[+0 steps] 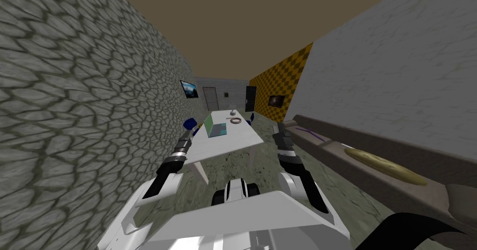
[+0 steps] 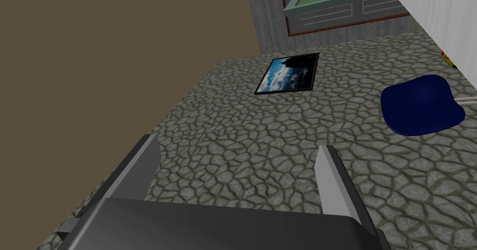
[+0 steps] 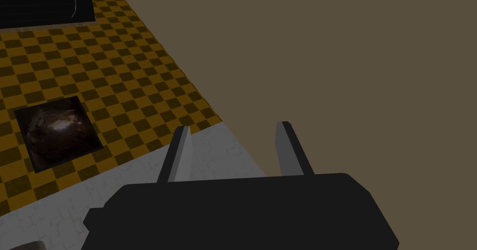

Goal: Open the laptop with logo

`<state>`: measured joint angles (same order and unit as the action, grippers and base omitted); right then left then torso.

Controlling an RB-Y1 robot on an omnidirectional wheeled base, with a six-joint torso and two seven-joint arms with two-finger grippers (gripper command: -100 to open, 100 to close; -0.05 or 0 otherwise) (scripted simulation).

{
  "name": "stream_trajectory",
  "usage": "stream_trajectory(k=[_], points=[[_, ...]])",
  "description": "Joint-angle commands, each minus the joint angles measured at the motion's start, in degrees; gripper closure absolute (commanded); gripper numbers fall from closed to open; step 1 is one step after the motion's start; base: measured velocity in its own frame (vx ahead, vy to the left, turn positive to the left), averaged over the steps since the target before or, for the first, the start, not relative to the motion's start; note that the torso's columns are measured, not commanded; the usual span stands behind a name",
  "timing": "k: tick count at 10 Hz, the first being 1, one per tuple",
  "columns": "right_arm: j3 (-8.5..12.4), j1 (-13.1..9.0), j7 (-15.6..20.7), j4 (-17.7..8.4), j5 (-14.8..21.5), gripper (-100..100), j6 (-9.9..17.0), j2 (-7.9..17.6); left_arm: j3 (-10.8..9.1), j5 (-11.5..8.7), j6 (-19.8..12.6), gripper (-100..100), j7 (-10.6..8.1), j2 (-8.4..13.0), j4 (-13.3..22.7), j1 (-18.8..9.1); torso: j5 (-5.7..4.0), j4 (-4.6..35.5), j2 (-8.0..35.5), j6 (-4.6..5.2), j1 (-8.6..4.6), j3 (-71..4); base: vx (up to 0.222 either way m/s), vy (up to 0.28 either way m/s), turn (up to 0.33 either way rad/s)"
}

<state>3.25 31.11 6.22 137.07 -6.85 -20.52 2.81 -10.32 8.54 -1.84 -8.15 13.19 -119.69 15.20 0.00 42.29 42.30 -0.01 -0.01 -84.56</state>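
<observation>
So, progress check: going by the head view, the laptop [image 1: 215, 127] already looks open. Its greenish lid stands up off the base, which lies flat on the white counter [image 1: 233, 142]. I can't make out a logo from here, so I can't swear it's the right one, but it's the one laptop I can spot. If the lid needs to go further back, that bit is what's left. Otherwise I'd call this pretty much done.

The laptop sits near the counter's left edge, about halfway along it, with a small ring-shaped thing [image 1: 235, 120] further back.

The left hand [image 2: 237, 142] is spread wide and holds nothing. It hangs just off the counter's left edge, near the laptop's side but not touching it, and it aims past the lid toward the stone wall and a blue chair [image 2: 421, 104]. The right hand [image 3: 233, 126] is empty too, with its fingers parted less widely. It's up by the counter's right edge, well apart from the laptop, with the counter's width between them.
</observation>
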Motion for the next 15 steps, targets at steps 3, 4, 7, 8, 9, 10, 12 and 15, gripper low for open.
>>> stream_trajectory(k=[3, 4, 7, 8, 9, 10, 12, 15], points=[[0.00, 0.00, 0.00, 0.00, 0.00, 0, 0.00, 0.00, -1.49, 1.73, -6.61, -100, -0.01, 1.99, 3.40, -4.13, 0.00, 0.00, -0.02, 0.02, 0.00, -0.01, 0.010, 0.027, -0.209], [0.00, 0.00, 0.00, 0.00, 0.00, 0, 0.00, 0.00, -1.91, 2.19, -8.22, -100, -0.03, 2.67, 4.30, -5.14, 0.02, -0.01, -0.03, 0.01, 0.06, -0.02, 0.013, 0.055, -0.203], [0.01, 0.01, 0.00, 0.00, 0.00, 0, 0.00, 0.00, -2.73, 3.09, -12.00, -100, -0.06, 4.13, 6.12, -7.16, -0.01, -0.01, -0.01, -0.03, -0.05, -0.01, 0.013, 0.032, -0.155], [0.00, 0.00, 0.00, 0.00, 0.00, 0, 0.00, 0.00, -3.14, 3.53, -13.68, -100, -0.08, 4.87, 7.03, -8.14, -0.02, 0.00, 0.00, 0.02, -0.07, 0.00, 0.008, 0.027, -0.199], [0.00, 0.00, 0.00, 0.00, 0.00, 0, 0.00, 0.00, -3.53, 3.96, -15.32, -100, -0.09, 5.60, 7.90, -9.10, -0.01, 0.00, 0.00, 0.02, -0.01, 0.00, 0.012, 0.034, -0.235], [0.00, 0.00, 0.00, 0.00, 0.00, 0, 0.00, 0.00, -3.91, 4.38, -16.87, -100, -0.11, 6.32, 8.72, -10.02, 0.01, -0.01, -0.02, 0.02, 0.04, -0.01, 0.005, 0.038, -0.190], [0.00, 0.01, 0.00, 0.00, 0.00, 0, 0.00, 0.00, -4.61, 5.15, -19.84, -100, -0.14, 7.65, 10.21, -11.73, 0.01, 0.00, -0.02, 0.01, 0.04, -0.01, 0.005, 0.037, -0.213], [0.00, 0.01, 0.00, 0.00, 0.00, 0, 0.00, 0.00, -5.51, 6.13, -23.52, -100, -0.19, 9.42, 11.99, -13.86, 0.00, 0.00, -0.02, 0.00, 0.00, -0.01, 0.006, 0.036, -0.171]])
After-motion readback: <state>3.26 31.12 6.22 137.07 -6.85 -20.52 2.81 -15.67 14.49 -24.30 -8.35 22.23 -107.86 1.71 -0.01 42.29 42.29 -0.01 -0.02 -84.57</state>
